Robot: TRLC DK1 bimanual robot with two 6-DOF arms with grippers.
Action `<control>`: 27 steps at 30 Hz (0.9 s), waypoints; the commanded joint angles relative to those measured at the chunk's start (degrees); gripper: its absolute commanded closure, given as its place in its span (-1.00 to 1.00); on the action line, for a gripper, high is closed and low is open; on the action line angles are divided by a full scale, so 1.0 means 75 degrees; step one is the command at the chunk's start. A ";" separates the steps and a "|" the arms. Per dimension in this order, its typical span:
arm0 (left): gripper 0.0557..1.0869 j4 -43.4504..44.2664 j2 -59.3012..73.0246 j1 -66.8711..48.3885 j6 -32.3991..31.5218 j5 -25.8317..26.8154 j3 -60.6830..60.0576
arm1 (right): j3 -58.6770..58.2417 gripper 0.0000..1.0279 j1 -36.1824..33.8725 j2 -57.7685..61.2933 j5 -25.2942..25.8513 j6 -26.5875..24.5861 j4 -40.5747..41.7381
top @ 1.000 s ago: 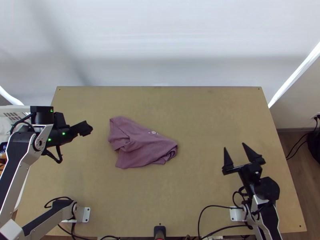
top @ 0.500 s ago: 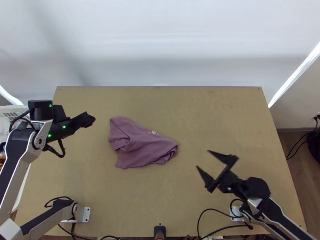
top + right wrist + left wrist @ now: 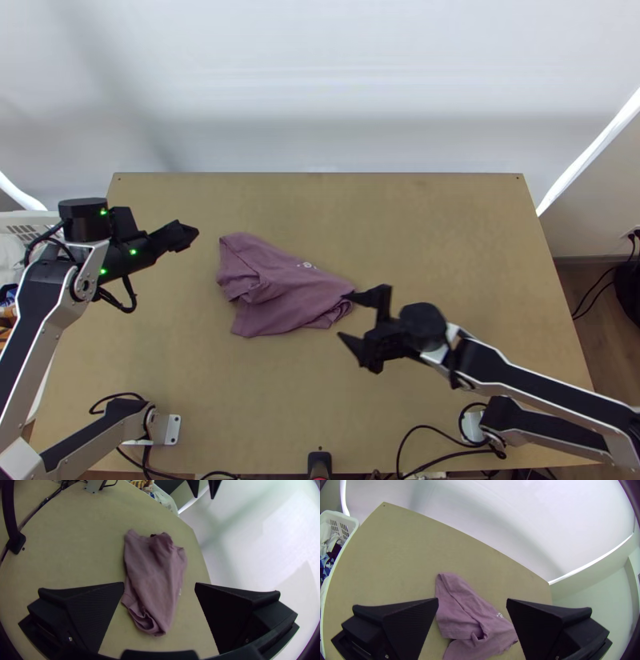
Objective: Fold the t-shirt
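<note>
T-shirt (image 3: 292, 292) lies bunched on the worktop (image 3: 432, 232), left of its middle. Both the left gripper (image 3: 192, 233) and the right gripper (image 3: 342, 316) have their fingers parted, gripping nothing, at opposite ends of it.

It looks like a lab: in the top view two arms (image 3: 524, 386) stand at a table (image 3: 464, 216), cables (image 3: 120, 394) lie at seven o'clock, a white backdrop (image 3: 320, 72) at twelve, a socket (image 3: 630, 235) at three.
</note>
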 commanded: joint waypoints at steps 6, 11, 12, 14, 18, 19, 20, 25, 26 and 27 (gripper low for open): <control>-0.92 0.0414 -0.0226 0.0222 -0.0121 0.0324 -0.0625 | 0.1478 -0.71 0.0517 0.2086 0.0198 0.1037 -0.0873; -0.92 0.0473 -0.0226 0.0409 -0.0086 0.0488 -0.0766 | 0.2193 -0.66 0.0446 0.3059 0.0222 0.1541 -0.1119; -0.92 0.0485 -0.0226 0.0445 -0.0074 0.0488 -0.0778 | 0.2263 -0.49 0.0446 0.3176 0.0222 0.1576 -0.1119; -0.92 0.0508 -0.0226 0.0538 -0.0016 0.0546 -0.0789 | 0.2275 -0.21 0.0435 0.3258 0.0222 0.1576 -0.1084; -0.92 0.0602 -0.0226 0.0632 0.0031 0.0628 -0.0836 | 0.2240 -0.10 0.0376 0.3481 0.0222 0.1717 -0.0791; -0.92 0.0602 -0.0226 0.0655 0.0043 0.0640 -0.0836 | 0.2240 -0.10 0.0353 0.3539 0.0222 0.1763 -0.0720; -0.92 0.0602 -0.0226 0.0655 0.0066 0.0652 -0.0836 | 0.2228 -0.10 0.0341 0.3586 0.0222 0.1799 -0.0674; -0.92 0.0602 -0.0226 0.0691 0.0078 0.0652 -0.0860 | 0.2217 -0.10 0.0235 0.3914 0.0222 0.1857 -0.0439; -0.92 0.0602 -0.0226 0.0691 0.0078 0.0652 -0.0860 | 0.2217 -0.10 0.0212 0.3985 0.0222 0.1857 -0.0428; -0.92 0.0602 -0.0226 0.0691 0.0078 0.0652 -0.0860 | 0.2205 -0.10 0.0177 0.4043 0.0222 0.1857 -0.0369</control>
